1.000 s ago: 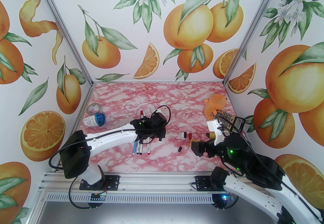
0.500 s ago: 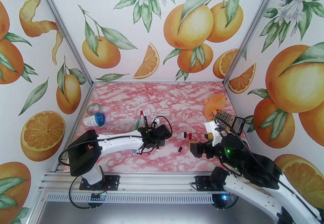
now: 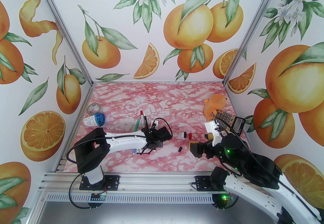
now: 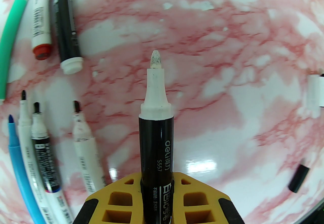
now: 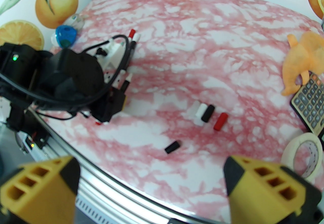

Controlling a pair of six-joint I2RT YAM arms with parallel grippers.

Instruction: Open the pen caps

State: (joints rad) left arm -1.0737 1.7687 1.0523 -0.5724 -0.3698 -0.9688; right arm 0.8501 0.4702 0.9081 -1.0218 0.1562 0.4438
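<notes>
Left hand [image 4: 157, 187]: clamped on a black pen [image 4: 155, 147], the barrel pinched between the yellow fingers and pointing up-frame in the left wrist view. This pen is uncapped, with a white collar and a worn, greyish nib exposed over the pink marbled surface [image 4: 227, 41]. From the top view I place the left hand [image 3: 152, 143] at frame centre, over the cluster of pens.

Other pens, along the left edge of the left wrist view:
- Upper left: a green pen [image 4: 10, 41], a white pen with a red end [image 4: 40, 23] and a black-barrelled pen with a white end [image 4: 67, 23].
- Lower left: a blue pen [image 4: 19, 157] and white pens with bare dark tips [image 4: 83, 147], lying roughly side by side.

Right hand [image 5: 150, 170]: spread wide and holding nothing, low in the right wrist view, at the near edge of the surface.

Loose caps lie mid-frame beyond it. A white cap [image 5: 200, 113] touches a black cap [image 5: 208, 113], with a red cap [image 5: 220, 121] just beside them. A lone black cap [image 5: 173, 147] lies nearer the right hand, apart from the other three.
</notes>
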